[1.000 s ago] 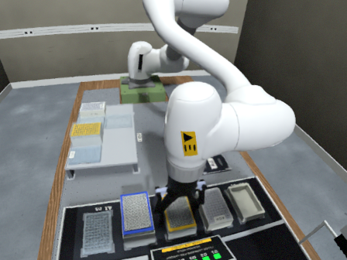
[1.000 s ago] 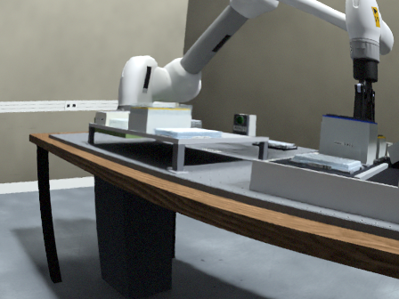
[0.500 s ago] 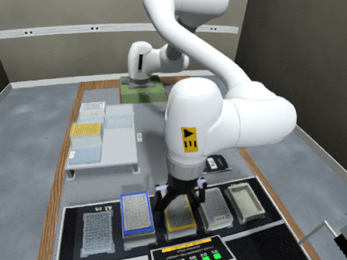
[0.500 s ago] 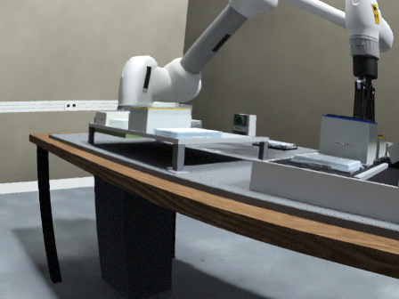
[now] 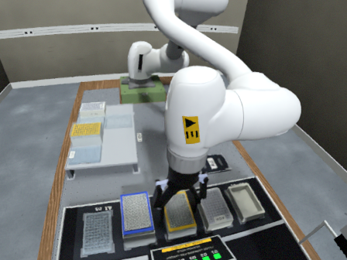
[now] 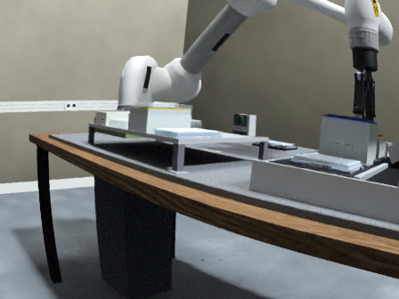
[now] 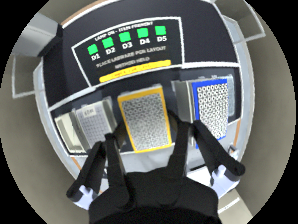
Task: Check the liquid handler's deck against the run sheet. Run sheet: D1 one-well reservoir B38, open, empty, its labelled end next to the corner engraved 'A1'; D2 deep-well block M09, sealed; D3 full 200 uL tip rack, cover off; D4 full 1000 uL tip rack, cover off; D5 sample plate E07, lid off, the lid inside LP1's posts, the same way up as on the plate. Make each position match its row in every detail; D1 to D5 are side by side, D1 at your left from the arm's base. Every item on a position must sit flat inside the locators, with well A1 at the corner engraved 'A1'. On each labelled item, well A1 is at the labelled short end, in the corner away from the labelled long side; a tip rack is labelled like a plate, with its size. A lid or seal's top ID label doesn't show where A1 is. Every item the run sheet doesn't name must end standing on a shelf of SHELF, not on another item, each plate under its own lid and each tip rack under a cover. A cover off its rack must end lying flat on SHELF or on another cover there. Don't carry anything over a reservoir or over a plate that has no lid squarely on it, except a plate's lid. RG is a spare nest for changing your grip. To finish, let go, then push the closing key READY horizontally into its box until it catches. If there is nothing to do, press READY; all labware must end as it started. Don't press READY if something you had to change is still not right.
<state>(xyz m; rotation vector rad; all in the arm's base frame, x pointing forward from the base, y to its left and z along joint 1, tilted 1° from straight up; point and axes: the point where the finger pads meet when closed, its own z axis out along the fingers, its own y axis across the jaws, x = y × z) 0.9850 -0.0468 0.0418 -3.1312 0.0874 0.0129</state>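
Observation:
My gripper [image 5: 180,198] [image 6: 364,107] [image 7: 146,121] is open and holds nothing. It hangs over the yellow-rimmed tip rack [image 5: 180,213] [image 7: 145,117] in the middle deck position, a finger on either side of it. A blue-rimmed tip rack [image 5: 135,213] [image 6: 347,139] [image 7: 209,99] stands beside it with its cover off. A clear sample plate [image 5: 97,231] [image 6: 327,161] lies beyond that at the deck's end. On the other side are a deep-well block [image 5: 216,209] [image 7: 89,119] and an open reservoir [image 5: 245,201] [image 7: 65,129].
The shelf [image 5: 120,148] [image 6: 178,140] carries a white-topped rack [image 5: 93,108], a yellow-topped rack [image 5: 86,131] and flat clear covers [image 5: 87,154]. A dark nest [image 5: 217,163] lies behind the deck. A status panel [image 5: 190,251] [image 7: 129,50] shows green lights. A button box [image 6: 245,124] stands at the back.

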